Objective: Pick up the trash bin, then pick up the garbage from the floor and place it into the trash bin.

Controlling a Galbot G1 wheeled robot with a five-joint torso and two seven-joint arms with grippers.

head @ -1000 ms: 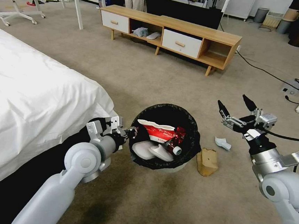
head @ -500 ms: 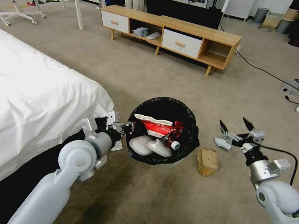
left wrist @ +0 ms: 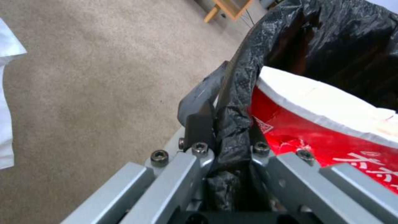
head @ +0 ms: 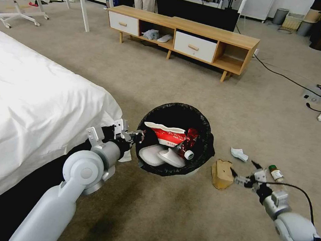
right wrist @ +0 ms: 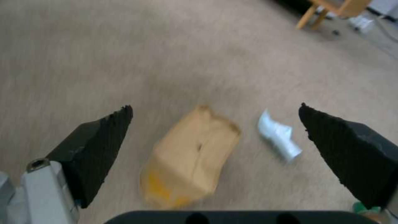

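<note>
The brown paper bag (head: 222, 173) lies flat on the carpet (head: 192, 97), just beside the right gripper (head: 246, 172), which hangs low over the floor with its two black fingers spread wide and nothing between them. In the right wrist view the bag (right wrist: 191, 158) sits directly ahead of the claw, nearer the one finger (right wrist: 99, 146) than the other, and its long axis runs roughly along the claw's line of approach, so the spread fingers would close across its narrow width. That alignment is, in my judgement, what the coming grasp depends on: the claw looks about squared to the bag and needs mainly to advance and drop.

The white tissue (head: 239, 154) lies crumpled a little beyond the bag, ahead of the other finger, and a clear green-capped bottle (head: 276, 173) rests just beside the right gripper on its outer side.

The trash bin (head: 178, 116), lined in black, stands on the far side of the bag from the right claw, near but not touching it. It holds a red-white paper cup (head: 167, 133), other red rubbish and two flat white things. The left gripper (head: 136, 136) is clamped on the bin's rim nearest the bed (head: 31, 101); the left wrist view shows its fingers (left wrist: 199, 112) pinching the liner fold.

The right arm is plainly nearer the bag.
</note>
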